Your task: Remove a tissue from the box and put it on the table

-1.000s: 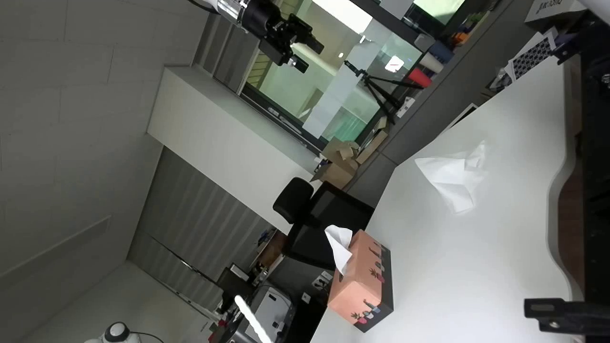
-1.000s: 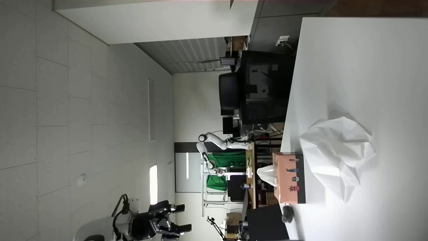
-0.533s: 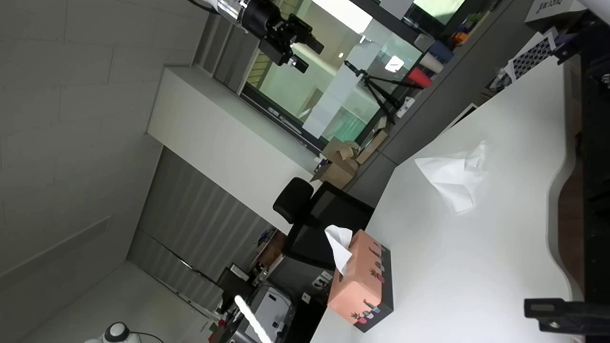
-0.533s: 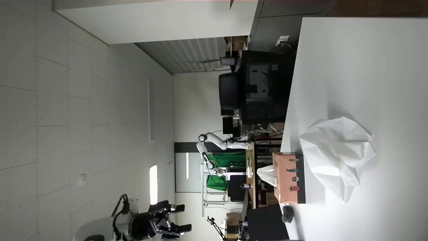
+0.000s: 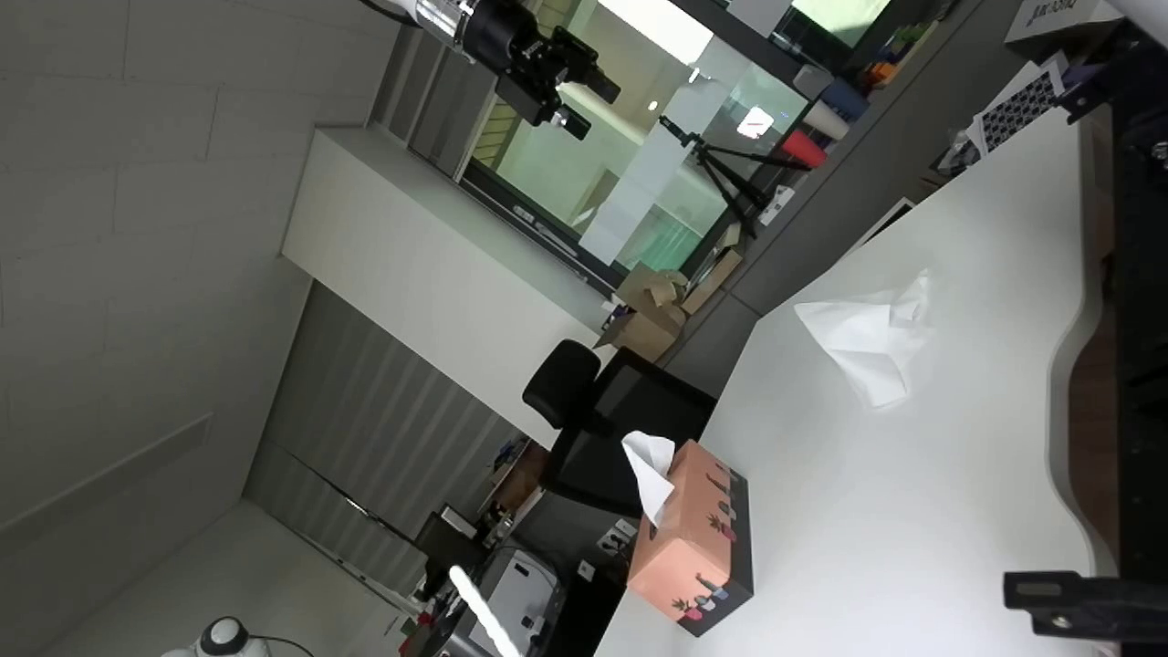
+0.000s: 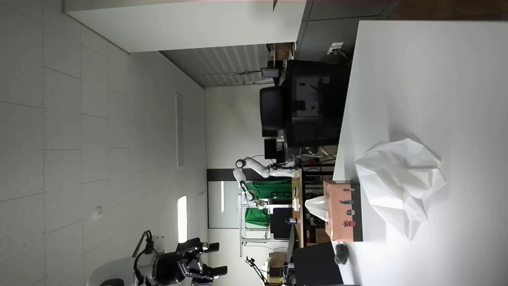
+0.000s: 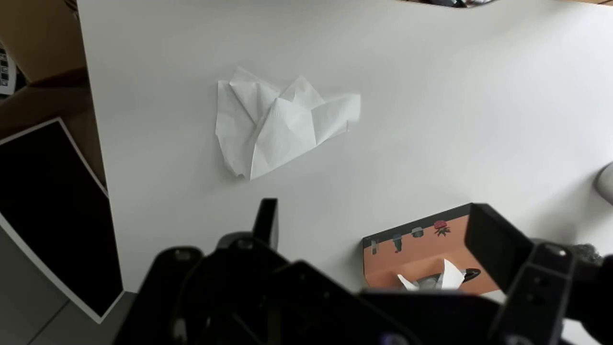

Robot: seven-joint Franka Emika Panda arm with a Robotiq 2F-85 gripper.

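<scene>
White tissue (image 7: 287,124) lies crumpled on the desk (image 7: 455,110), inside its edges, seemingly placed; the jaws hang wide, holding nothing. A low sweep could catch the tuft (image 6: 316,207) in the box (image 6: 336,228) and drag both over the nearby edge.

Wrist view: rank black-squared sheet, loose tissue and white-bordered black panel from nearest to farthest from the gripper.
1. Loose tissue: on the table, ahead of the open gripper.
2. White-bordered black panel: left, past the table's edge.
3. Black-squared sheet: upper left, partly out of view.
</scene>
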